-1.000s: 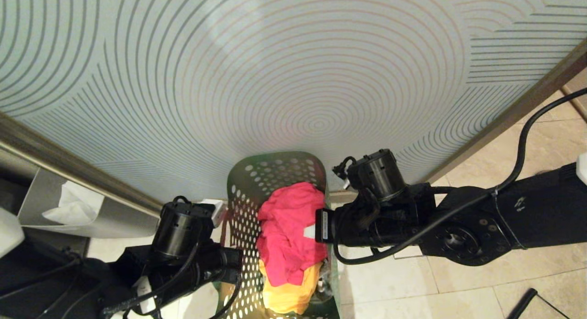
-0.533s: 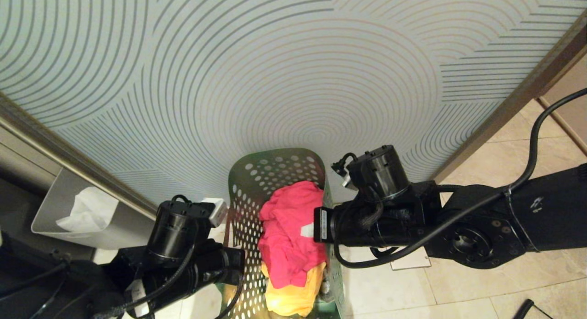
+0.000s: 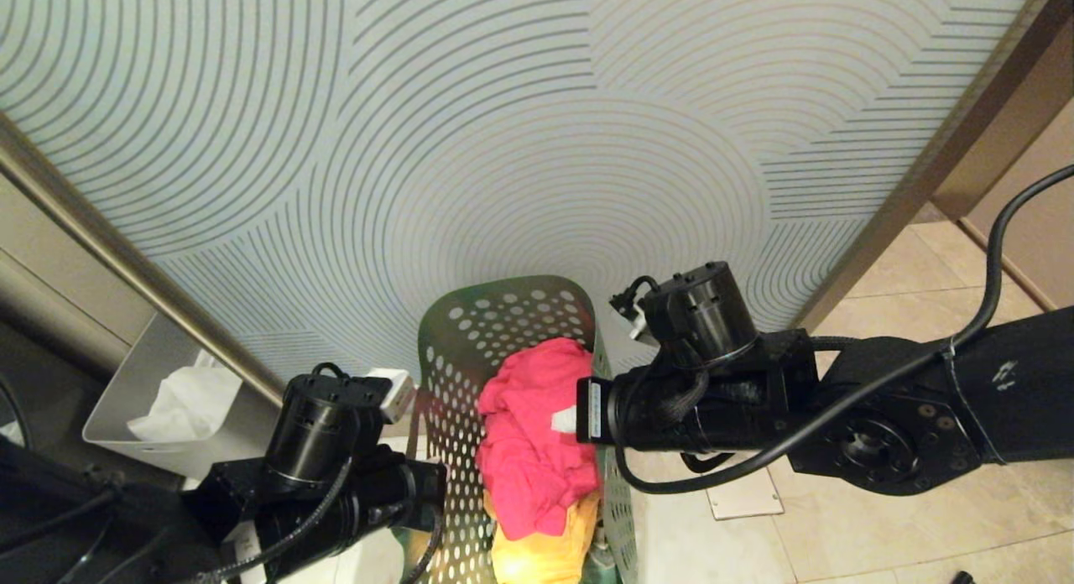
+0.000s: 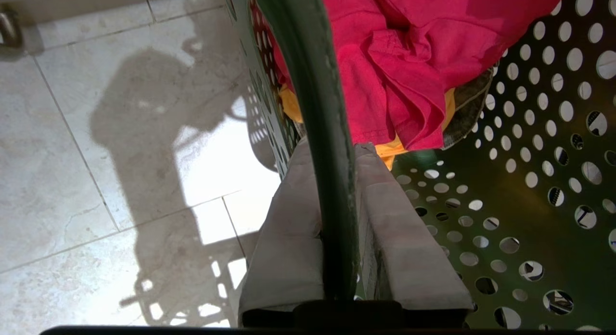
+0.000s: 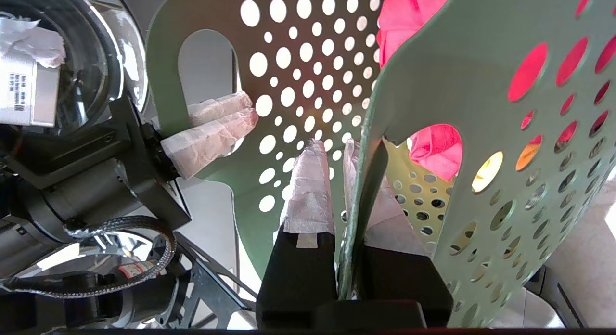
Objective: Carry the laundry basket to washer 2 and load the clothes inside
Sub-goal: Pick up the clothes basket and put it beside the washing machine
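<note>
The green perforated laundry basket hangs between my two arms, off the tiled floor. Inside it lie the clothes: a pink garment on top of a yellow one. My left gripper is shut on the basket's left rim, one taped finger on each side of the wall. On the opposite side, my right gripper is shut on the right rim in the same way. The left gripper's taped fingers also show across the basket in the right wrist view. Washer 2 is out of view.
A pale panel with curved line patterns fills the view just beyond the basket, framed by brass-coloured strips. A grey bin holding white tissue stands on the left. Tiled floor with a small square plate lies to the right.
The whole head view has shifted: the panel's pattern, the bin and the frame strips slid across as the camera moved. Both grippers keep their hold on the basket's rims.
</note>
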Available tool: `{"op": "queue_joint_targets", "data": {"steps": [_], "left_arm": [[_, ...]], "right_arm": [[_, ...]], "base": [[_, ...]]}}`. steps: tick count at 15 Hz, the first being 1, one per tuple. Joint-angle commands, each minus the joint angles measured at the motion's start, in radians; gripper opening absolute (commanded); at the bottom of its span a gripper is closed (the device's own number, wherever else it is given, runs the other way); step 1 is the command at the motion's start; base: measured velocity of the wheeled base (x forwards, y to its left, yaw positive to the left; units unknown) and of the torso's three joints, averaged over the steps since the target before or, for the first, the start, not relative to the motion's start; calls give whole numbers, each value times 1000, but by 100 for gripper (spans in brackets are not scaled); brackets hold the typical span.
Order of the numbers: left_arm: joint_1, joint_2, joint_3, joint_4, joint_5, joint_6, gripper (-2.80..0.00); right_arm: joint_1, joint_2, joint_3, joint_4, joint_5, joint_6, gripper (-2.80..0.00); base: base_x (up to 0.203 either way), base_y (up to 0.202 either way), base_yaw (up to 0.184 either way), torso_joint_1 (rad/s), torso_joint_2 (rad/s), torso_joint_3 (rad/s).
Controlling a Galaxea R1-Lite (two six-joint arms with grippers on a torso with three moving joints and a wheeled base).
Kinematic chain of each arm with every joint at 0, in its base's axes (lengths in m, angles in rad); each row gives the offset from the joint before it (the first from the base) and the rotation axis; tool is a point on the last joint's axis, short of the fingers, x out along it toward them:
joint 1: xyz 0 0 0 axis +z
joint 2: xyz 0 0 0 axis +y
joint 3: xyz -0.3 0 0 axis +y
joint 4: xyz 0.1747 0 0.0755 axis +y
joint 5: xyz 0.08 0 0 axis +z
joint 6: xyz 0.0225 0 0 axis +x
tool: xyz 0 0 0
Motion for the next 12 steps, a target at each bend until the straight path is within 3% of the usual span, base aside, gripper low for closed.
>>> {"op": "queue_joint_targets", "data": {"steps": [1,12], "left_arm": [[0,4,-1,-4,1,-1,-280],[-15,35,-8,-6,3,1,-280]], "right_arm": [[0,-3,-1,-4,1,3,-280],[11,-13,23,-8,4,-2,-280]], "base": [[0,0,0,-5,4,203],[0,0,0,0,1,204]]}}
